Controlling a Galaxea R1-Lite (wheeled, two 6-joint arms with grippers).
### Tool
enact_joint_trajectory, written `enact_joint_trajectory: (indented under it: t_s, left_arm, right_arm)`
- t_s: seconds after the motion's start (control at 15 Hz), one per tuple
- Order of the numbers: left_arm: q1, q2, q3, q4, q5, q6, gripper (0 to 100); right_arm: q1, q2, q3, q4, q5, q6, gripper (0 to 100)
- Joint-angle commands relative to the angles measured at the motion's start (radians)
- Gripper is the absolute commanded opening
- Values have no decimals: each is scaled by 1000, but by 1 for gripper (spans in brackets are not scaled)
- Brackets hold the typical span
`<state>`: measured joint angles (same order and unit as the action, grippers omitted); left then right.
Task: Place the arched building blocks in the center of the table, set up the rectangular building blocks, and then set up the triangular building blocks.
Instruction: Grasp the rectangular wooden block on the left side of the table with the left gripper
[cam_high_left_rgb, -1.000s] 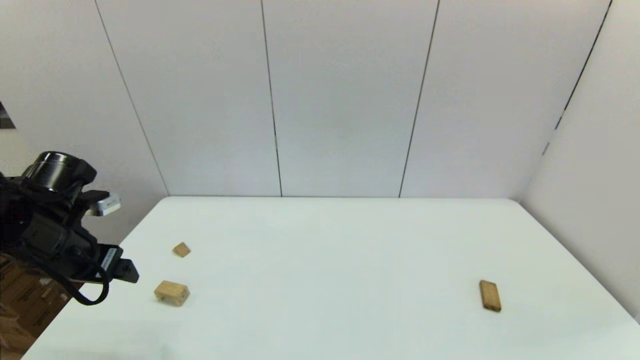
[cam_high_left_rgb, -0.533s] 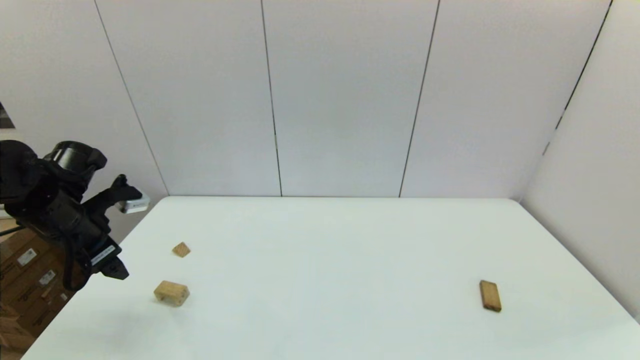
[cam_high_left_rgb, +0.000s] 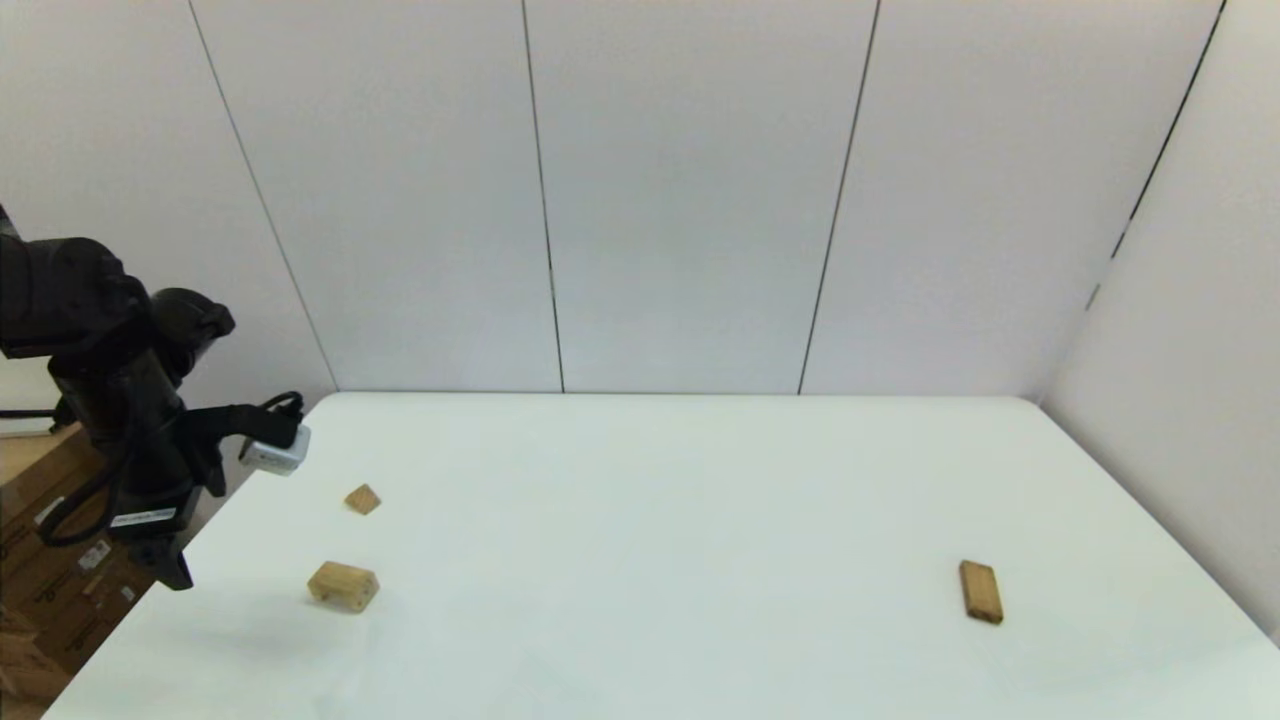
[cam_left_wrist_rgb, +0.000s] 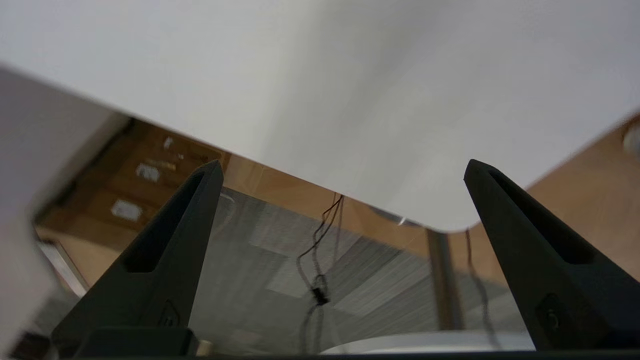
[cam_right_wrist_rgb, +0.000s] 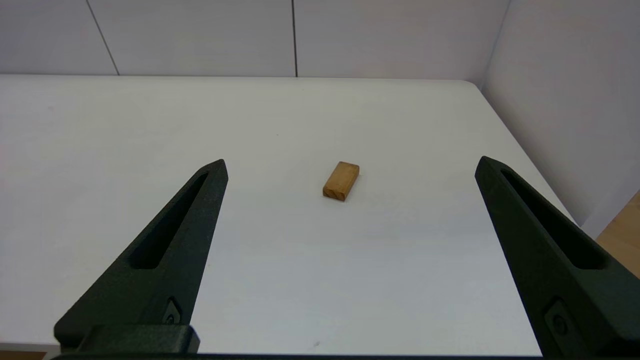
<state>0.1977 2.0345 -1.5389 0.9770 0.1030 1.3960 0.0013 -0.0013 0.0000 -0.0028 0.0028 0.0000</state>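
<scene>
You see the left gripper (cam_left_wrist_rgb: 341, 170) wide open and empty off the white table's (cam_high_left_rgb: 640, 480) left edge, the right gripper (cam_right_wrist_rgb: 350, 165) also spread wide with nothing held, pale notched wooden block (cam_high_left_rgb: 343, 586) and small tan wedge (cam_high_left_rgb: 362, 499) near the left edge, orange-brown slab (cam_high_left_rgb: 980, 591) near the right edge.

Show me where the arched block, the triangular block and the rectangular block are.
arched block (cam_high_left_rgb: 343, 586), head view, top face.
triangular block (cam_high_left_rgb: 362, 499), head view, ridge.
rectangular block (cam_right_wrist_rgb: 341, 180), right wrist view, top face.
</scene>
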Motion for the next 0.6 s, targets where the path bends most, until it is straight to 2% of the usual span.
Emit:
enact_joint_trajectory:
  t_s: [0.07, 0.33, 0.6]
  left_arm:
    - [-43, 95, -72, 97, -2, 109, 100]
    - [-78, 178, -112, 95, -19, 196, 100]
    - [-87, 256, -142, 94, -170, 233, 100]
  right_arm:
    - [0, 0, 2, 0, 0, 0, 100]
    - [0, 0, 2, 0, 0, 0, 100]
    - [0, 0, 2, 0, 0, 0, 100]
